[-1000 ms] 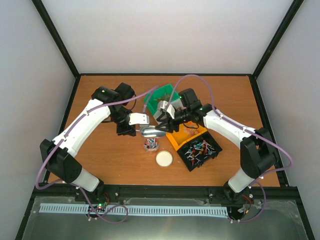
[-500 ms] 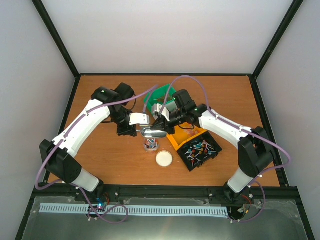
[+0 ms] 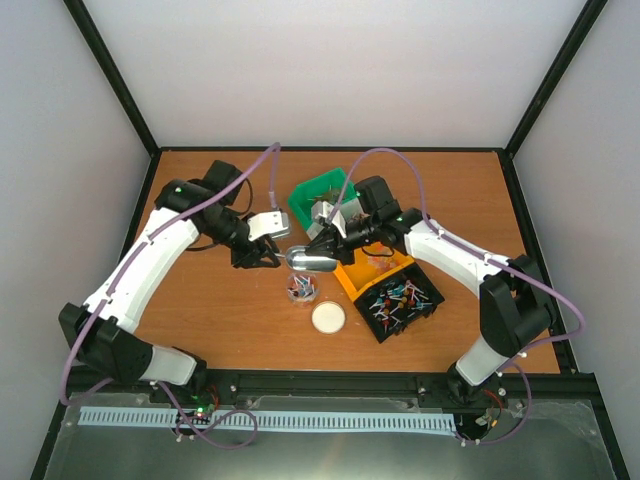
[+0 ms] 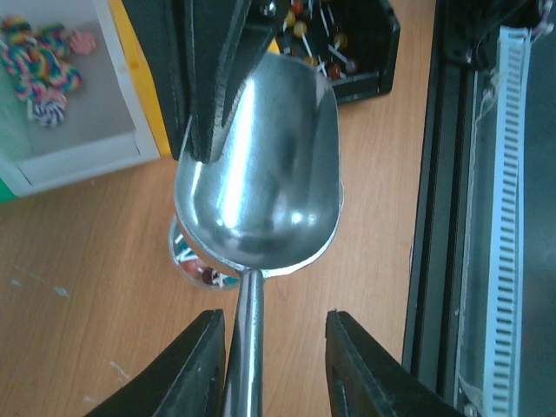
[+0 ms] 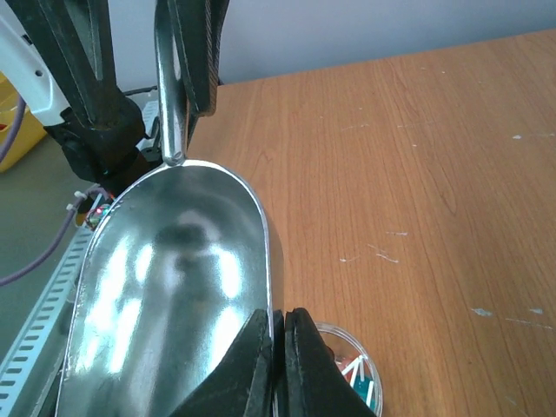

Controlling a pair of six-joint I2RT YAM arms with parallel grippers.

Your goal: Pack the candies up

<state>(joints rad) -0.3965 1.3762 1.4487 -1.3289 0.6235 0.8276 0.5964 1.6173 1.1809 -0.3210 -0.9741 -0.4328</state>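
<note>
Setting: robotics lab test cell. Wooden bench (image 3: 230, 310) beneath left pincer (image 3: 258, 255) and right pincer (image 3: 318, 243). Plain white panels (image 3: 330, 70) in black frame posts (image 3: 110, 72) beyond them. Left arm (image 3: 150, 250) and right arm (image 3: 450, 255) bolted to black rail (image 3: 330, 385) behind them. Purple cabling (image 3: 385, 152) exposed.

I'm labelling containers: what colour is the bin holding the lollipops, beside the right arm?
Black. The bin shows best in the top external view.

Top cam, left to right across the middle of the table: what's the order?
Left arm's fingers → small clear round jar → white round lid → black plastic bin. Shiny metal scoop left out: it overlaps the jar and lid.
</note>
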